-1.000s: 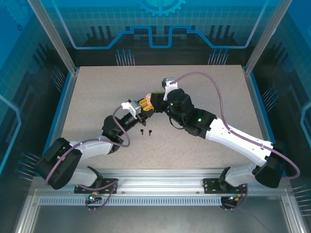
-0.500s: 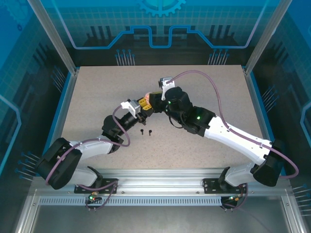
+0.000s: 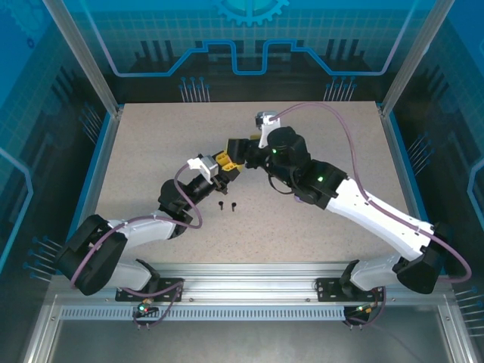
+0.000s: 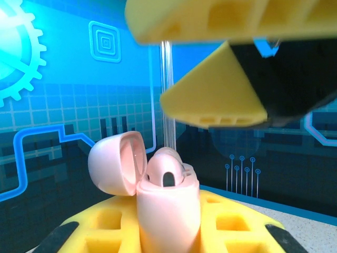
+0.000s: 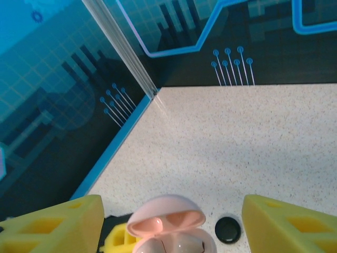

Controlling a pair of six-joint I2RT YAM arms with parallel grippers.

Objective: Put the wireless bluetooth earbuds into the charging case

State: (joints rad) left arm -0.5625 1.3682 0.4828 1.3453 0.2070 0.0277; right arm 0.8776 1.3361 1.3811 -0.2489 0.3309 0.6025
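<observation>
The left fingers [image 4: 111, 231] are clamped on the lower body of a small, pale pink, rounded plastic charging case [image 4: 168, 216] and hold it upright, its hinged lid [image 4: 115, 163] swung open to one side. A pale pink earbud [image 4: 166, 169] appears to sit in the case's mouth; whether its twin is in beside it I cannot tell. The right fingers [image 5: 52, 226] stand wide apart and empty directly above the case, touching nothing. I judge this to be the seating of a pink bud, with the hand above free of it.

Next, the right arm likely needs to lift clear of the case and go for another bud, while the left keeps the case steady and the lid open.

Two tiny black stemmed earbuds [image 3: 221, 205] lie on the speckled beige surface [image 3: 151, 144], near the case on the side towards the arm bases. A small black round thing [image 5: 227, 229] sits just beside the case; I cannot identify it. The open lid and the close yellow fingers crowd the approach.
</observation>
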